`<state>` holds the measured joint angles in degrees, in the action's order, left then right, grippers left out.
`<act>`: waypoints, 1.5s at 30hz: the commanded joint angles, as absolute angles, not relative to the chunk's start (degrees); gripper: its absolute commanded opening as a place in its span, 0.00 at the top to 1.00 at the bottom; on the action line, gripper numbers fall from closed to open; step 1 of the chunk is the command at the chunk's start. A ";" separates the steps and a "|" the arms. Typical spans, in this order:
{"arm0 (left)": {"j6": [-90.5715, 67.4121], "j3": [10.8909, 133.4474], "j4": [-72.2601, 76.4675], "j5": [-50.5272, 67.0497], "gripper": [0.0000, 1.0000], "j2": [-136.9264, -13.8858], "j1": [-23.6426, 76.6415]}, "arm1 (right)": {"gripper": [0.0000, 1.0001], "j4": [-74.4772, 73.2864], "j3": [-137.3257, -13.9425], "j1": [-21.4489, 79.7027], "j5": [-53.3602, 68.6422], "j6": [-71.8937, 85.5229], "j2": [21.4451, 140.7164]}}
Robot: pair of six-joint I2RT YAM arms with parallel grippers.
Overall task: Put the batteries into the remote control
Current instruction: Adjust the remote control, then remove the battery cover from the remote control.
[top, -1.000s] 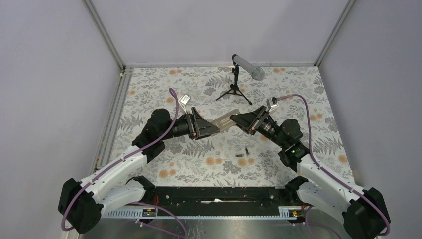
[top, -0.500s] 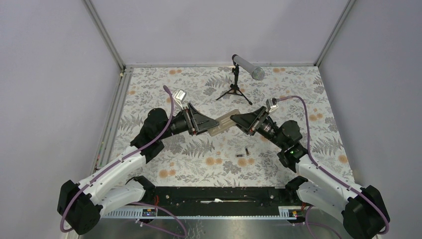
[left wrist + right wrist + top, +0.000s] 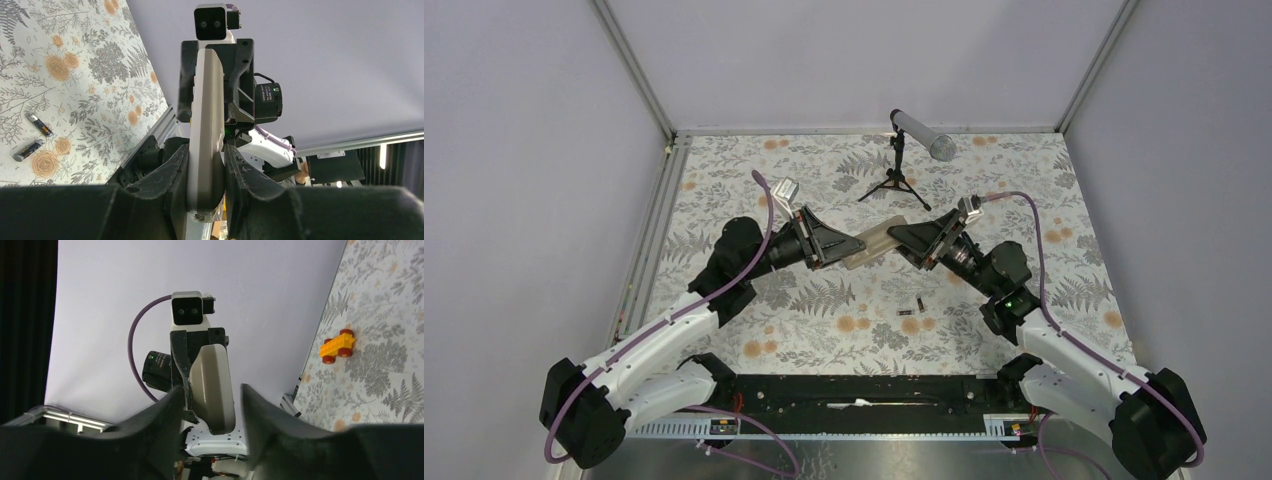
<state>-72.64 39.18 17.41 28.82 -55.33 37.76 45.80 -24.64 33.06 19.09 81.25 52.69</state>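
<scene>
The remote control [image 3: 873, 244] hangs in the air over the middle of the table, its beige-grey back showing, between my two grippers. My left gripper [image 3: 855, 249] is shut on one end of it; in the left wrist view the remote [image 3: 205, 120] stands pinched between both fingers of the left gripper [image 3: 206, 167]. My right gripper [image 3: 896, 237] stands open around the other end. In the right wrist view the remote [image 3: 212, 380] has a clear gap to the fingers of the right gripper [image 3: 212, 407]. Two batteries [image 3: 908, 312] [image 3: 921, 302] lie on the cloth below, also seen as two batteries [image 3: 40, 125] [image 3: 28, 150].
A microphone on a small tripod [image 3: 902, 165] stands at the back centre. An orange toy car [image 3: 338, 346] sits on the floral cloth near the metal rail at the table's left edge [image 3: 652, 230]. Walls close in the table on three sides.
My left gripper has closed onto the remote. My right gripper has opened and let go of its end. The remote stays in about the same place in the air.
</scene>
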 commanded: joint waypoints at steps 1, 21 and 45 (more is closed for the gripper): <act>-67.98 41.89 17.88 28.64 1.00 -54.07 37.75 | 0.28 41.72 -26.41 33.24 20.19 77.88 52.42; -33.70 52.24 -19.29 47.18 1.00 -57.85 30.94 | 0.67 8.35 -38.17 33.04 29.44 51.73 47.28; -41.64 51.86 -13.84 45.29 1.00 -59.65 30.94 | 0.65 7.07 -36.46 33.09 30.78 51.64 50.46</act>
